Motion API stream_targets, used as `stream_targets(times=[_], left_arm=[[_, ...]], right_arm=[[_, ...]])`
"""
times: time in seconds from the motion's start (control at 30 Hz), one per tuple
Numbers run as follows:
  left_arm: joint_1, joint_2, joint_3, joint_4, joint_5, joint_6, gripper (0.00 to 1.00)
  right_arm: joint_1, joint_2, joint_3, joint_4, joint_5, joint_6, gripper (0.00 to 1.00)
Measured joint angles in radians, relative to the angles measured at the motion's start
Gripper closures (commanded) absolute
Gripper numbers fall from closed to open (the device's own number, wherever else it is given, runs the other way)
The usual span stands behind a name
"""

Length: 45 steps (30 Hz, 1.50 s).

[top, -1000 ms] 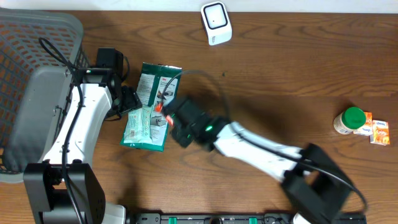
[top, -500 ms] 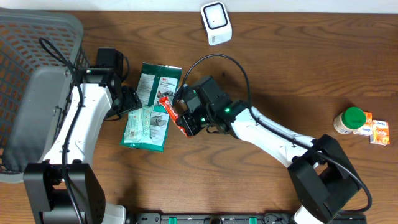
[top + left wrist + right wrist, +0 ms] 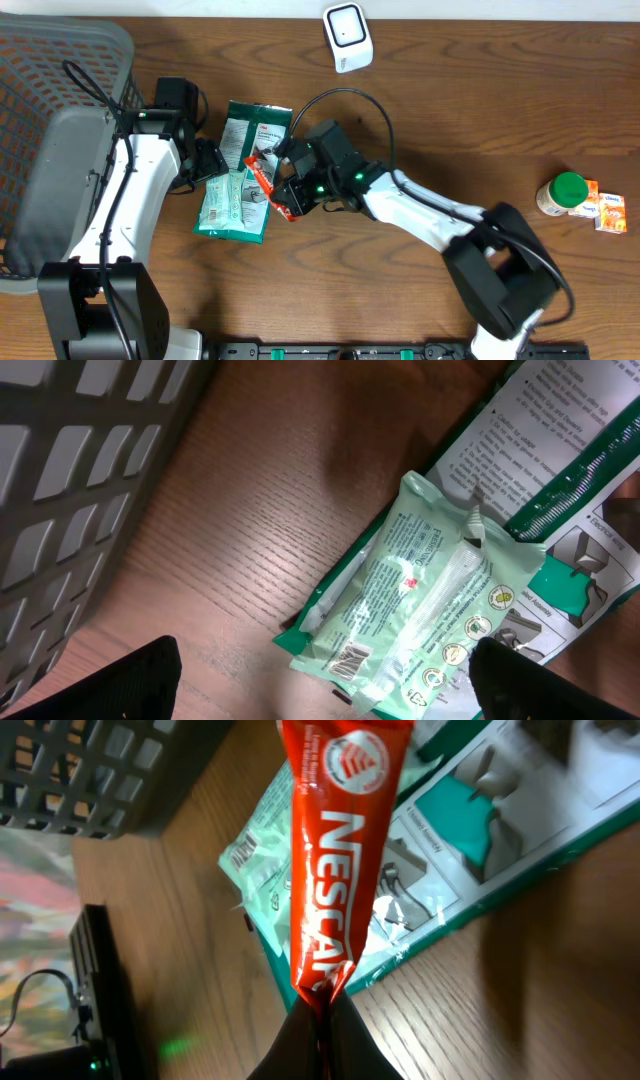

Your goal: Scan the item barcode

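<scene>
Swung toward nine o'clock since half a second ago, the right gripper (image 3: 322, 1020) carries the Nescafé sachet (image 3: 338, 840) above the packets.
One basket (image 3: 110, 40); the left gripper (image 3: 207, 160), jaws spread and empty, at nine o'clock of two green packets (image 3: 232, 205); one sachet pinched by its end in the closed right gripper, likely bound for the packets; one scanner (image 3: 347, 37) at one o'clock; one green-lidded jar (image 3: 562, 193); two small orange boxes (image 3: 611, 214).

Overhead faces straight down; wrist views, both close, share the pale-green packet (image 3: 420, 610).
</scene>
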Motion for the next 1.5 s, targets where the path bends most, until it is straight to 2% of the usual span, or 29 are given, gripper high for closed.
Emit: stream_targets(times=[0.3, 0.33, 0.4, 0.53, 0.67, 0.97, 1.17, 1.37, 1.5], left_arm=[[0.0, 0.0, 0.0, 0.0, 0.0, 0.0, 0.07], [0.0, 0.0, 0.0, 0.0, 0.0, 0.0, 0.07], [0.0, 0.0, 0.0, 0.0, 0.0, 0.0, 0.07], [0.0, 0.0, 0.0, 0.0, 0.0, 0.0, 0.07], [0.0, 0.0, 0.0, 0.0, 0.0, 0.0, 0.07], [0.0, 0.0, 0.0, 0.0, 0.0, 0.0, 0.07], [0.0, 0.0, 0.0, 0.0, 0.0, 0.0, 0.07], [0.0, 0.0, 0.0, 0.0, 0.0, 0.0, 0.07], [0.0, 0.0, 0.0, 0.0, 0.0, 0.0, 0.07]], right_arm=[[-0.008, 0.161, -0.001, 0.109, -0.185, 0.034, 0.98], [-0.011, 0.164, -0.001, 0.111, -0.193, 0.035, 0.96], [-0.015, 0.171, -0.001, 0.103, -0.193, 0.037, 0.85], [-0.019, 0.187, -0.001, 0.058, -0.146, 0.038, 0.75], [-0.02, 0.192, 0.0, 0.061, -0.152, 0.033, 0.73], [-0.037, 0.186, 0.005, 0.055, -0.17, 0.031, 0.57], [-0.071, 0.132, 0.005, 0.019, -0.044, 0.031, 0.49], [-0.053, 0.01, 0.005, -0.044, 0.179, 0.006, 0.52], [0.011, -0.035, 0.005, -0.053, 0.332, -0.034, 0.55]])
